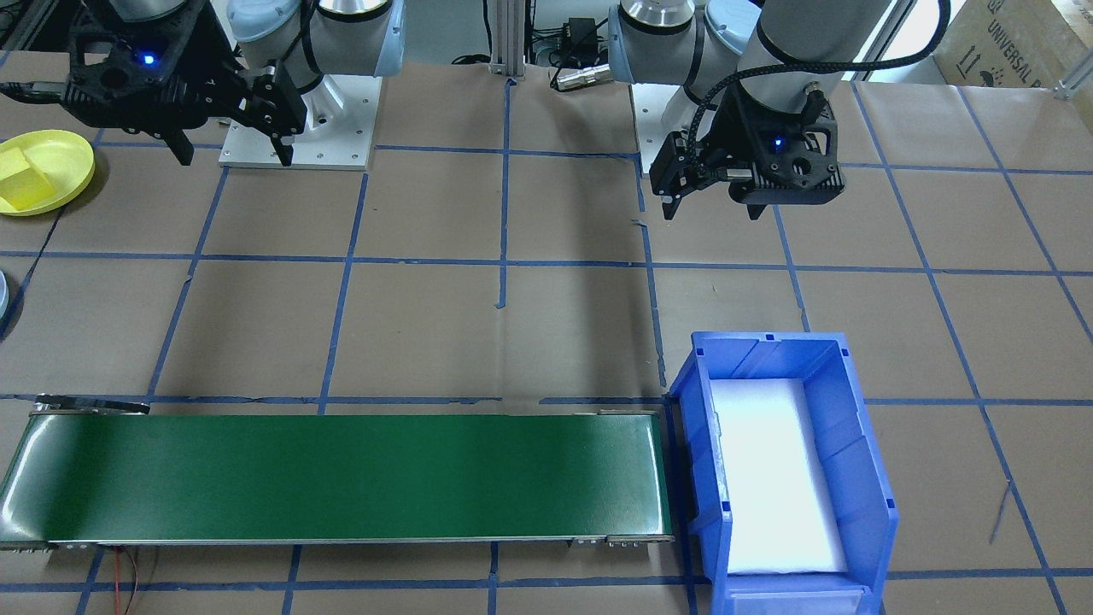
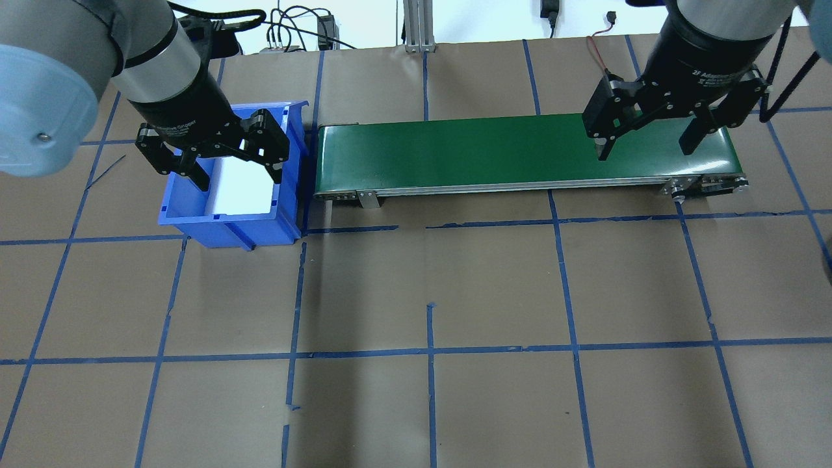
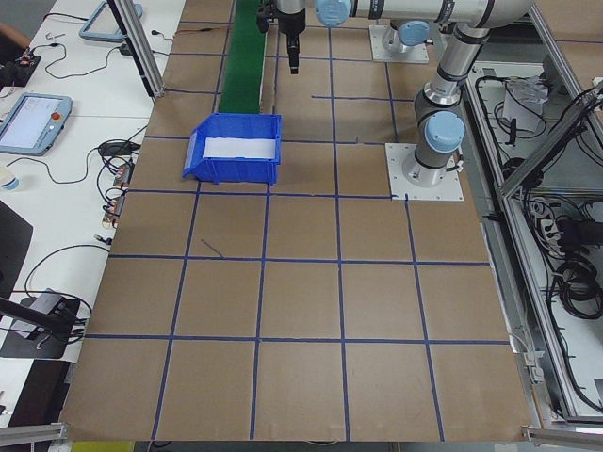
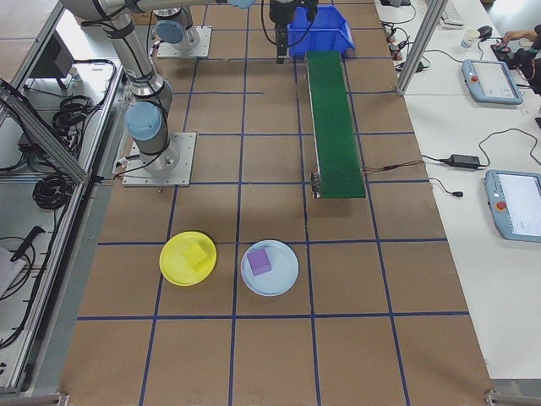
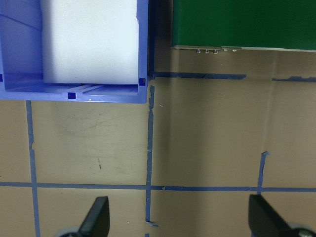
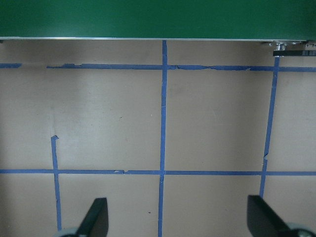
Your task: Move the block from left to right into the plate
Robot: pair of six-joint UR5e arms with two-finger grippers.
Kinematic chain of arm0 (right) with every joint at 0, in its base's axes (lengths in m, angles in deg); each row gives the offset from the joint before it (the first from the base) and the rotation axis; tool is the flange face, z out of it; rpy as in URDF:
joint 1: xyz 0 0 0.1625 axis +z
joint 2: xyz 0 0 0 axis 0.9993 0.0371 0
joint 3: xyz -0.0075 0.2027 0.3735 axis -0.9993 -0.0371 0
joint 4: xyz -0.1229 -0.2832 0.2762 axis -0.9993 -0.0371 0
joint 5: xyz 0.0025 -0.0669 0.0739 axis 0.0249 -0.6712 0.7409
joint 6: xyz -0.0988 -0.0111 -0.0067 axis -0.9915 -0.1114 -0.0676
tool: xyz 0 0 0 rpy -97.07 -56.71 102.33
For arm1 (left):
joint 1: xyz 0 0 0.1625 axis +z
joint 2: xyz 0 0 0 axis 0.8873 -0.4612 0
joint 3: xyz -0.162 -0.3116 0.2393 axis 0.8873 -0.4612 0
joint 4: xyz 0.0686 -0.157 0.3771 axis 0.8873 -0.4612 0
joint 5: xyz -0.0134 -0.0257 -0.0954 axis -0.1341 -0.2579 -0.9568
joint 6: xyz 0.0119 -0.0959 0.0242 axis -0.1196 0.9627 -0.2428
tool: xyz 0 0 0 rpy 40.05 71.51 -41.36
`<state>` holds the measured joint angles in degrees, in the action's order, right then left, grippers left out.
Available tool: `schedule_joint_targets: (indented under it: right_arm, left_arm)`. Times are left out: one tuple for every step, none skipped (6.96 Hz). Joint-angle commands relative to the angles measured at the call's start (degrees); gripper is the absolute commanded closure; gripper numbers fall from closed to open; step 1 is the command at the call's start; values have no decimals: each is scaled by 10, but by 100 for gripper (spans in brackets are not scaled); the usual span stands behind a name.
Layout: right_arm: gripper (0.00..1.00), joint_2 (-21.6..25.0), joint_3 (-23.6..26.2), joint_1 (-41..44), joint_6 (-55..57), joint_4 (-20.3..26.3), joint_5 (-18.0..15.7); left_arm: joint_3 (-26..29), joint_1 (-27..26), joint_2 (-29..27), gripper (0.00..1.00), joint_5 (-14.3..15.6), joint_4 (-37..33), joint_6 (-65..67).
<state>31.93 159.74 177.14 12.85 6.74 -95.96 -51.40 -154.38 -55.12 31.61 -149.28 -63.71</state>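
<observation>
- Brown paper gridded with blue tape covered the worktop [image 2: 429, 273].
- Left claw [image 2: 214, 162] hung spread and empty above the worktop beside the blue bin [image 2: 224, 214].
- Right claw [image 2: 650, 133] hung spread over the worktop beside the green conveyor [image 2: 487, 153].
- Yellow block [image 4: 198, 256] lay in the plate [image 4: 173, 266], at nine o'clock of a pale blue plate [image 4: 283, 279] in the right-side view.

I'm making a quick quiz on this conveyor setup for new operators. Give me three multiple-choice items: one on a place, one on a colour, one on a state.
1. Where is the yellow block?
A. On the conveyor belt
B. In the yellow plate
C. In the blue bin

2. What colour is the block in the pale blue plate?
A. Purple
B. Red
C. Green

3. How are the two grippers?
A. Both open
B. Both shut
C. One holds a block

Answers:
1 B: the yellow block lies in the yellow plate.
2 A: the purple block sits in the pale blue plate.
3 A: left gripper and right gripper hang with fingers spread, empty.
</observation>
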Motion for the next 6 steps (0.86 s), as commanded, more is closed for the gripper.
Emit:
schedule_joint_targets:
  right_arm:
    - [0, -2, -1, -2, 2, 5, 27]
    - [0, -2, 0, -6, 1, 5, 24]
    - [0, -3, 0, -8, 1, 5, 24]
    - [0, -3, 1, -8, 1, 5, 24]
    - [0, -3, 3, -9, -4, 6, 22]
    - [0, -3, 3, -9, -5, 8, 7]
  left_arm:
    - [1, 0, 0, 0, 0, 0, 0]
    - [1, 1, 0, 0, 0, 1, 0]
    - [1, 1, 0, 0, 0, 1, 0]
    - [1, 1, 0, 0, 0, 1, 0]
    - [1, 1, 0, 0, 0, 1, 0]
    - [1, 1, 0, 0, 0, 1, 0]
